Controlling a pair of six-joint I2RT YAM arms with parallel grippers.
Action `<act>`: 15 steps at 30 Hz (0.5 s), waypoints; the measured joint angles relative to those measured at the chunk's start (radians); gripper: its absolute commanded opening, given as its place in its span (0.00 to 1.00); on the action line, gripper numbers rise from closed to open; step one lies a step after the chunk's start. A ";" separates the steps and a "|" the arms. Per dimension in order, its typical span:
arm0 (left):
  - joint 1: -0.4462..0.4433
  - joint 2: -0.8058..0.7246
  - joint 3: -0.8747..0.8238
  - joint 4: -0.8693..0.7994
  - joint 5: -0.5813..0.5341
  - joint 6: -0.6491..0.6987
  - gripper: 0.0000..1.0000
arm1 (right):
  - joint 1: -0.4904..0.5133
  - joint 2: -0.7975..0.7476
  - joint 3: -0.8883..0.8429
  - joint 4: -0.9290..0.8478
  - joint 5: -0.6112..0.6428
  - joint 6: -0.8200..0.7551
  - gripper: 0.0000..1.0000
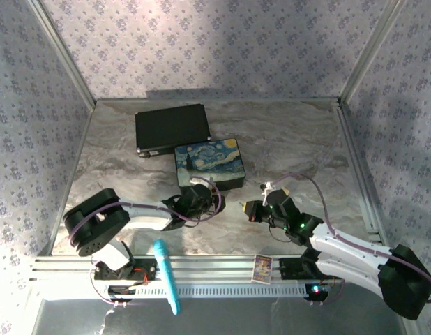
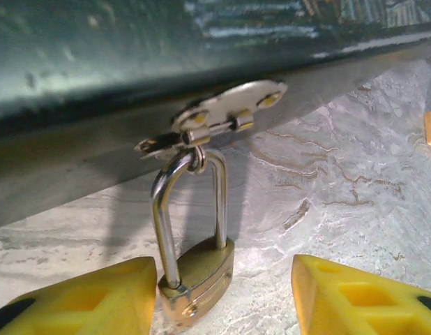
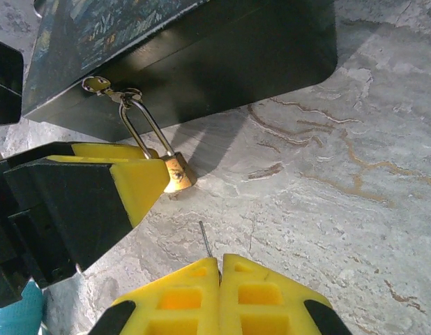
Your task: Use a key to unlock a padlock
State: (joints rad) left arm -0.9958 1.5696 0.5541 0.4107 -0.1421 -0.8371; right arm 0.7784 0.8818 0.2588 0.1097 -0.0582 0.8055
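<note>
The padlock hangs by its shackle from the latch of the painted box, its brass body resting on the worktop. The left hand stands open around it, one finger just beside the body, the other apart. The right hand is pinched tight on the thin key, near the padlock.

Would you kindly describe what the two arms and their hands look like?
The left arm and right arm have black joints, white links and loose purplish cables; green lights glow near the right wrist. The left hand and right hand carry yellow wedge fingers with recessed pockets on black bodies.
</note>
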 measured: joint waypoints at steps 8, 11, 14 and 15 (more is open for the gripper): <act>-0.008 0.044 -0.002 0.009 -0.028 -0.044 0.35 | 0.000 0.057 -0.003 0.037 0.003 0.012 0.00; -0.019 0.050 -0.002 0.011 -0.049 -0.049 0.33 | 0.000 0.065 -0.013 0.053 0.003 0.018 0.00; -0.026 0.050 -0.002 0.011 -0.065 -0.066 0.25 | 0.000 0.072 -0.023 0.069 0.003 0.030 0.00; -0.028 0.050 -0.002 0.011 -0.069 -0.072 0.22 | -0.001 0.075 -0.025 0.074 0.003 0.044 0.00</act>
State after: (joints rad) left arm -1.0237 1.6196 0.5526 0.4213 -0.2108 -0.9096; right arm 0.7776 0.9569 0.2340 0.1841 -0.0551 0.8497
